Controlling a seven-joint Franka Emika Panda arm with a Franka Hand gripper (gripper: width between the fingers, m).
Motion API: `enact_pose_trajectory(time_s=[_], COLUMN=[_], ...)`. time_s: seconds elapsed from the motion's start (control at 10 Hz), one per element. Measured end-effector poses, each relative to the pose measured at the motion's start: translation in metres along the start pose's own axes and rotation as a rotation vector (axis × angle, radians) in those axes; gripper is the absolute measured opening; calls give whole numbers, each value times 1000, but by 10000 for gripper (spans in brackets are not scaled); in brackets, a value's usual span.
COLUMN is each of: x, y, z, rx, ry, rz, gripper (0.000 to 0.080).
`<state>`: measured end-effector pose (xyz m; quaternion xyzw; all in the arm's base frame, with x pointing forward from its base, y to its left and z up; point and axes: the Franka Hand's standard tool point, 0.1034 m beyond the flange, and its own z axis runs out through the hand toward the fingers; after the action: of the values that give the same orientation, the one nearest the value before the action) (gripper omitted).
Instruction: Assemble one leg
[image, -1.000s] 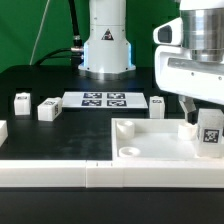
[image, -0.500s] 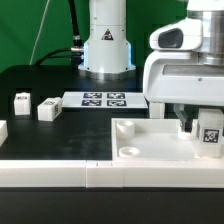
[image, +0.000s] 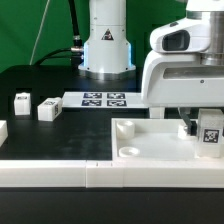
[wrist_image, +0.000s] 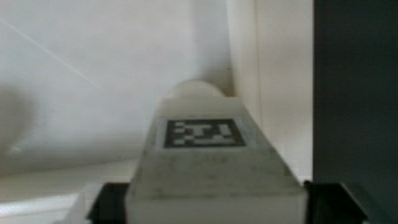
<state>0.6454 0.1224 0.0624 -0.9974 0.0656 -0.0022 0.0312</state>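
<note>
Gripper (image: 203, 128): low at the exterior view's right, over the far right part of the tray (image: 150, 150); large white arm housing directly above. Dark fingers (image: 190, 127) clenched on the leg (image: 210, 137), one on each side, as seen in the wrist view.

Leg (wrist_image: 210, 150): white block, tag on its face, held upright between the fingers. In the exterior view, lower part at the tray's right edge, near the right front corner; contact with the tray floor not discernible. In the wrist view, lower end toward a round white socket of the tray (wrist_image: 107, 70).

Tray: large, white, raised rim, round socket (image: 129, 152) at the near left corner. Set at the front of the black table (image: 30, 85).

Marker board (image: 102, 99): flat, white, several tags, on the table behind the tray, ahead of the robot base (image: 106, 50).

Loose blocks: two small white tagged pieces (image: 48, 110) (image: 21, 99) on the table at the exterior view's left, near each other, well apart from the tray. Another white piece (image: 2, 130) partly cut off at the left edge.

Backdrop: green.
</note>
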Motion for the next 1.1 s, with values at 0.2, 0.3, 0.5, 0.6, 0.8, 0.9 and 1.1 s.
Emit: enact_pose_trajectory(time_s=[0.2,0.3,0.5,0.6,0.8,0.9,1.1], x=[0,0,0,0,-2,-1,-2], y=[2,3,4,6,19,23,30], z=[0,0,1,0,-1,-1,-1], rx=[-2,-2,12,16,-4,-7,-19], ry=[0,0,1,2,13,13,18], rz=[21,43,116,261,462,516,695], gripper=[292,292,292,292,295,298,308])
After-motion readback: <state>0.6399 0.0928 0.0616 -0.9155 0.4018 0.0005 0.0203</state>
